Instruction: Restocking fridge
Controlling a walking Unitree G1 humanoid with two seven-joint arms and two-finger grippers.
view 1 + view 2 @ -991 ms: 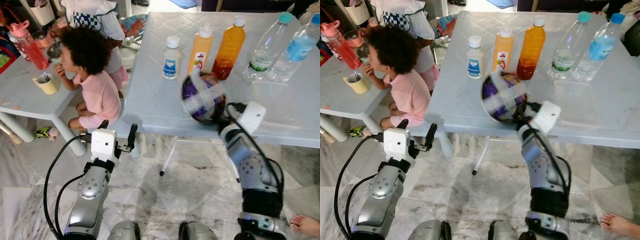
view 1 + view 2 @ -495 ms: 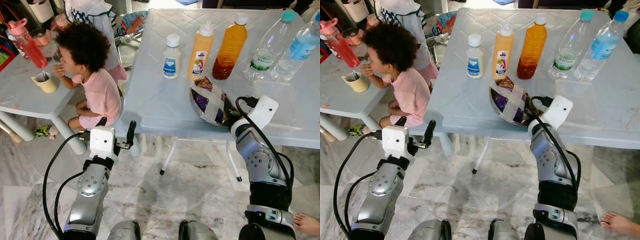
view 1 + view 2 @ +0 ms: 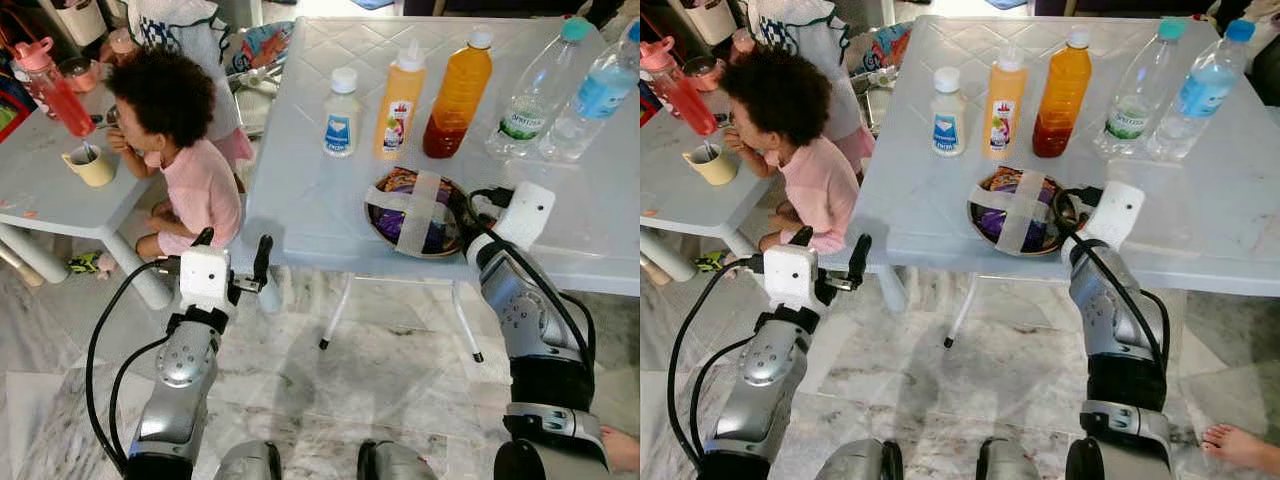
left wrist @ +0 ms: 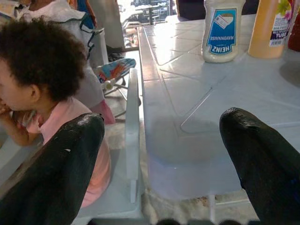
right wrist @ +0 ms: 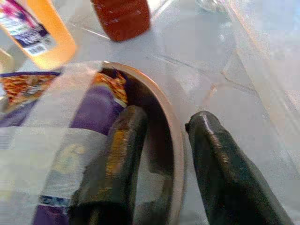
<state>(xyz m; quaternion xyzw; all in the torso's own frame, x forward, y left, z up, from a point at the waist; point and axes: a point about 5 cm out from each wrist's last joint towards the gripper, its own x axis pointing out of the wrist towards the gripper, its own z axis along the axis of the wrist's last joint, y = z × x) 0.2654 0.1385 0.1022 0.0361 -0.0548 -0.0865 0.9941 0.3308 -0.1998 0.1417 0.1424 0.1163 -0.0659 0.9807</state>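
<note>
A bowl (image 3: 414,212), taped across with pale strips and filled with purple and orange packets, was observed lying flat on the white table (image 3: 330,200), near the table's front edge. The right gripper (image 5: 161,159) was found open around the bowl's rim, one finger (image 5: 112,154) inside the bowl and the other finger (image 5: 225,168) outside it, on the side of the bowl away from the child.

Behind the bowl, five containers were recorded in a row: a mayonnaise bottle (image 3: 342,113), a yellow squeeze bottle (image 3: 400,101), an amber bottle (image 3: 458,92), and two clear water bottles (image 3: 530,100) (image 3: 592,98) further along.

The left gripper (image 3: 236,268) was noted slightly above table-top height at the table's front left corner, away from the bowl, with its fingers spread wide and nothing held between them.

A child in a pink top (image 3: 185,130) was seen seated beside that corner, at a smaller table (image 3: 50,190) on which a yellow cup (image 3: 92,166) and a red bottle (image 3: 60,92) stood. A bare foot (image 3: 622,450) was noted on the floor, well forward of the white table.
</note>
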